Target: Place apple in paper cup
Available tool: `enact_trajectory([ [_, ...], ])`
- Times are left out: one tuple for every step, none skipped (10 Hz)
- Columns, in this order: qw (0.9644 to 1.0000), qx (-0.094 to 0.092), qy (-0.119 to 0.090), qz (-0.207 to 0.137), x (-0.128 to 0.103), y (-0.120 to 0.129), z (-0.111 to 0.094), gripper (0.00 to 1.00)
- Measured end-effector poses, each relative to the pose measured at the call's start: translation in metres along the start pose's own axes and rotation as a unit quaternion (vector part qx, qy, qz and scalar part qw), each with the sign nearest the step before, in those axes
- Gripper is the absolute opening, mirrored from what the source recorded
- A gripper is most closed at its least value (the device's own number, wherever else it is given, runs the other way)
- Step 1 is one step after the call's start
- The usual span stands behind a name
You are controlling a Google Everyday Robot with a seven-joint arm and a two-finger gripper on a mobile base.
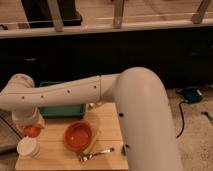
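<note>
Arm: the white arm (100,92) reaches from the large rounded housing on the right across the table to the left side of the scene, and its far end turns downward there.

Gripper: the gripper (30,125) points down at the left edge of the table, right over the paper cup.

Gripper state: the fingers are closed together on the apple.

Apple: the apple (33,132) is small, round and orange-red. It is clamped at the gripper's tip, clear of the tabletop and just above the cup's rim. Whether it touches the rim cannot be told.

Paper cup: the paper cup (27,148) is short, white and upright. It stands at the near left corner of the table, directly under the apple.

Table: the table (107,120) is small with a light wooden top, and it carries all the items below.

Bowl: the orange bowl (78,136) stands upright to the right of the cup, near it but not touching.

Tray: the green tray (60,109) sits at the back of the table, behind the bowl and partly hidden by the arm.

Utensil: a metal utensil (97,153) lies flat near the front edge, in front of the bowl and to its right.

Yellow strip: a thin yellow strip (93,143) lies just beside the bowl's right side. What it is cannot be told.

Floor: a dark cable (180,120) runs along the floor to the right of the arm.
</note>
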Motion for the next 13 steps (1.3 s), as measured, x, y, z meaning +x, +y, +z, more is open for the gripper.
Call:
enact_trajectory([
  [1.0000,0.005,-0.004,-0.005,-0.002,-0.005,0.003,0.01],
  [0.9999,0.009,-0.007,-0.009,-0.003,-0.009,0.005,0.01],
  [0.9997,0.013,-0.012,-0.014,-0.005,-0.014,0.009,0.01],
  [0.9997,0.014,-0.014,-0.016,-0.006,-0.016,0.010,0.01],
  [0.9995,0.017,-0.018,-0.019,-0.006,-0.018,0.013,0.01],
  [0.9993,0.020,-0.021,-0.022,-0.006,-0.021,0.016,0.01],
  [0.9992,0.022,-0.022,-0.024,-0.006,-0.024,0.017,0.04],
  [0.9990,0.024,-0.024,-0.028,-0.006,-0.027,0.019,0.08],
  [0.9989,0.026,-0.026,-0.030,-0.006,-0.027,0.020,0.09],
  [0.9987,0.028,-0.029,-0.033,-0.006,-0.029,0.022,0.10],
  [0.9984,0.030,-0.031,-0.036,-0.006,-0.033,0.024,0.14],
  [0.9983,0.031,-0.033,-0.038,-0.007,-0.034,0.026,0.17],
  [0.9980,0.033,-0.035,-0.040,-0.005,-0.035,0.028,0.19],
])
